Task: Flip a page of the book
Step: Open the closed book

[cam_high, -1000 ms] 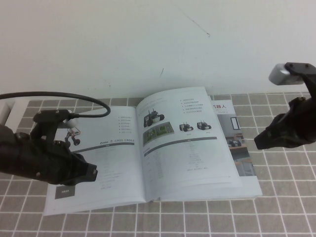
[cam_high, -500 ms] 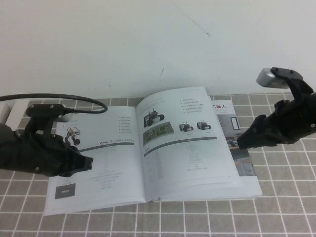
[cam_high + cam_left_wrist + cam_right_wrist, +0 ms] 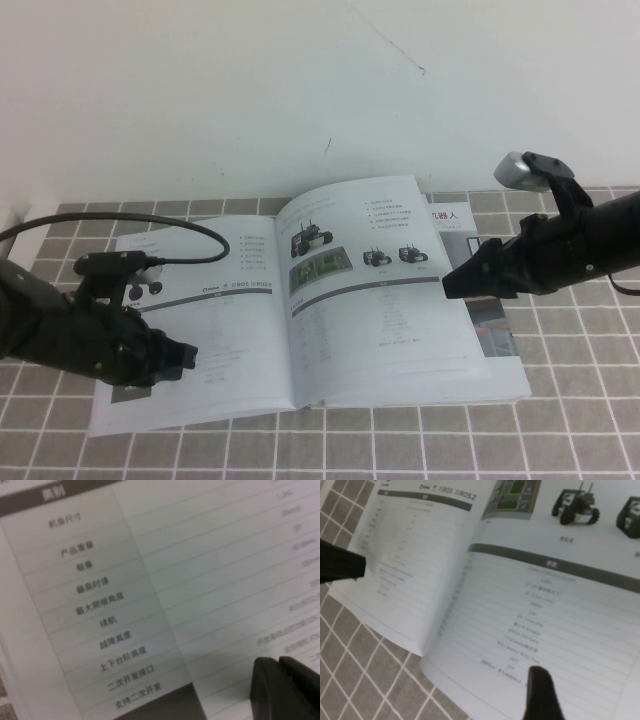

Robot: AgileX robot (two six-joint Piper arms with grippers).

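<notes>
The book [image 3: 230, 330] lies open on the grey tiles. The page [image 3: 375, 300] with black wheeled robots, a green photo and a grey-barred table is its right-hand leaf, bowed slightly above the leaf beneath. It also shows in the right wrist view [image 3: 560, 595]. My right gripper [image 3: 450, 283] is at the page's outer right edge, and in its own wrist view it [image 3: 540, 692] lies over the table text. My left gripper [image 3: 186, 356] is shut and empty, resting low on the left leaf, as its own wrist view [image 3: 281, 675] also shows.
A leaf with dark photos [image 3: 485, 300] sticks out to the right under the page. The white wall [image 3: 300, 90] rises close behind the book. Grey tiles [image 3: 580, 400] surround it. The left arm's cable [image 3: 190, 228] arcs over the left leaf.
My right gripper has moved left and down from beside the book to the page's right edge. My left arm has shifted slightly down on the left leaf.
</notes>
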